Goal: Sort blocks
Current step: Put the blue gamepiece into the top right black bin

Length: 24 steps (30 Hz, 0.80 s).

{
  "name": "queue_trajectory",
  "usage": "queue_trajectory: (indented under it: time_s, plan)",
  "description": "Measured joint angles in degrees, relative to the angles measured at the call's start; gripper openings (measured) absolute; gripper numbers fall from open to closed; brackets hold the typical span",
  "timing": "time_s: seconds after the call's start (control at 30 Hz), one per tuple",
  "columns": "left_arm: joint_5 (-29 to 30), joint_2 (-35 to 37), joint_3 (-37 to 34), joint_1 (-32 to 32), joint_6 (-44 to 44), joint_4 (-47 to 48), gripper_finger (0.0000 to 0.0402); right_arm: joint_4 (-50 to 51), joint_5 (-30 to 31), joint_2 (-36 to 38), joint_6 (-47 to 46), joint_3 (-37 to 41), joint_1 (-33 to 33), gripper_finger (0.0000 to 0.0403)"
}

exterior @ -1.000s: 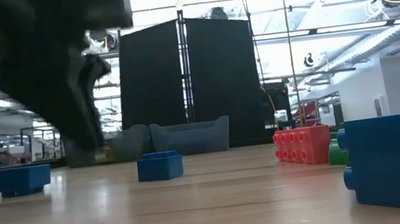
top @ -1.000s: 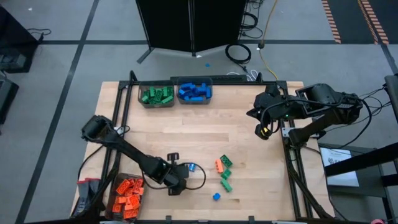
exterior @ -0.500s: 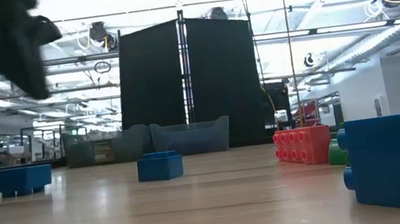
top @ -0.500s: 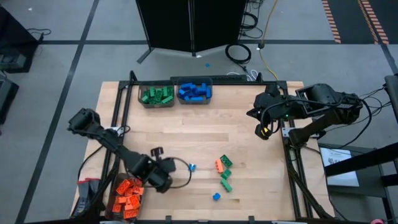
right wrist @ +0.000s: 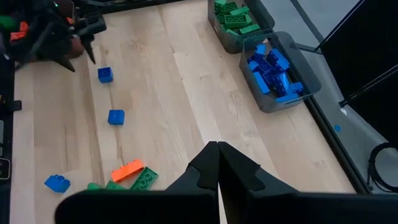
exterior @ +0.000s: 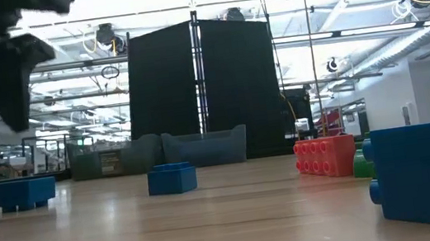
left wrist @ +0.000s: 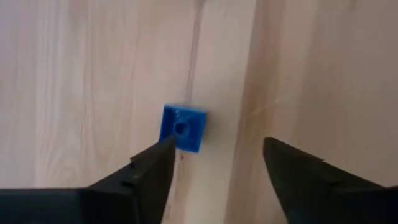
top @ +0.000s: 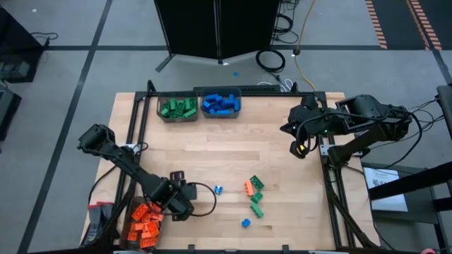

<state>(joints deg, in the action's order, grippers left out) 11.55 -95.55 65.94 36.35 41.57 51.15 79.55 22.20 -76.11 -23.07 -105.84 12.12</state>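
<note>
My left gripper (left wrist: 214, 163) hovers open over the near left part of the table (top: 233, 152), beside the orange-block bin (top: 145, 220). It also shows in the high view (top: 185, 197). A blue block (left wrist: 182, 127) lies flat on the wood just ahead of its fingertips, untouched. Another blue block (top: 218, 189) lies a little to the right. An orange block (top: 249, 188), three green blocks (top: 257, 197) and a blue block (top: 245, 223) rest farther right. My right gripper (right wrist: 217, 152) waits shut above the table's right side (top: 296, 148).
Bins of green blocks (top: 178, 108) and blue blocks (top: 221, 103) stand at the far edge, left of centre. Bare wood lies between them and the loose blocks. A black frame rail (top: 134, 127) runs along the table's left side.
My left gripper has risen from the table and gone toward the table's left edge, away from the loose blue blocks and closer to the orange-block bin. The blocks on the table have stayed where they were.
</note>
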Motion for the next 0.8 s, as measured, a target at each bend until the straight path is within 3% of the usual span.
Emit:
queue_trajectory:
  time_s: [0.23,0.57,0.8]
  plan:
    - [-1.3,-0.5,-5.2,-2.0,0.1,-5.8,0.0289,0.0,0.0,0.0,0.0,0.0,0.0,0.0]
    - [-1.3,-0.5,-10.1,-4.0,-5.9,-10.3,0.0293,0.0,0.3,0.0,-0.4,0.0,0.0,0.0]
    - [-3.0,-0.5,-15.3,-5.8,-5.9,-21.0,0.0293,0.0,0.3,0.0,-0.4,0.0,0.0,0.0]
